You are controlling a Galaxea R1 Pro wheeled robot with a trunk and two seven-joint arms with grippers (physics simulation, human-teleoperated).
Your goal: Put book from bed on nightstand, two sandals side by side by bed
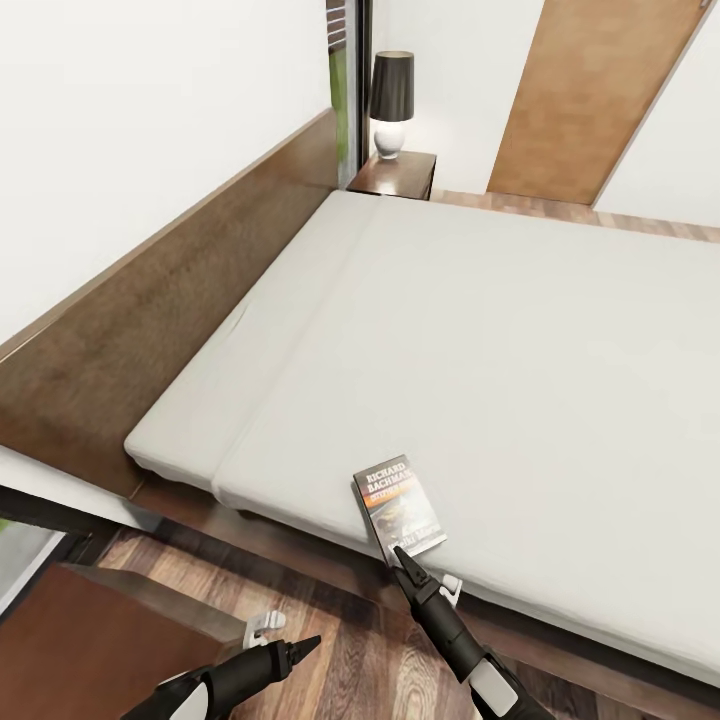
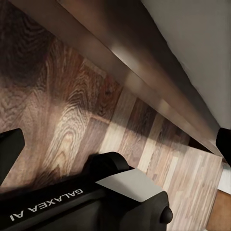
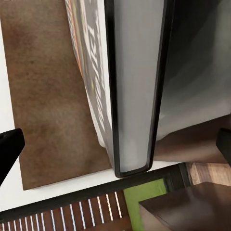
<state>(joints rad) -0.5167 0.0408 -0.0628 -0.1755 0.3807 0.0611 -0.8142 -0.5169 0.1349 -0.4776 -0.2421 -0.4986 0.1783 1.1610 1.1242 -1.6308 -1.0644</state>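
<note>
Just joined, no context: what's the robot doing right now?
It is at the near edge of the bed, going for the book, which lies face up on the mattress by that edge. The right pincer is at the book's near end, and the right wrist view shows the book between its open fingers, not yet gripped. The left pincer hangs idle over the wood floor. The nightstand stands at the bed's far corner.

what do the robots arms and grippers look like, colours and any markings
Both arms are glossy black with pale grey-white panels. The right gripper and left gripper each end in slim, tapered black fingers. The left wrist view shows white "GALAXEA AI" lettering on the black casing, beside a light grey panel and a rounded black knob.
</note>
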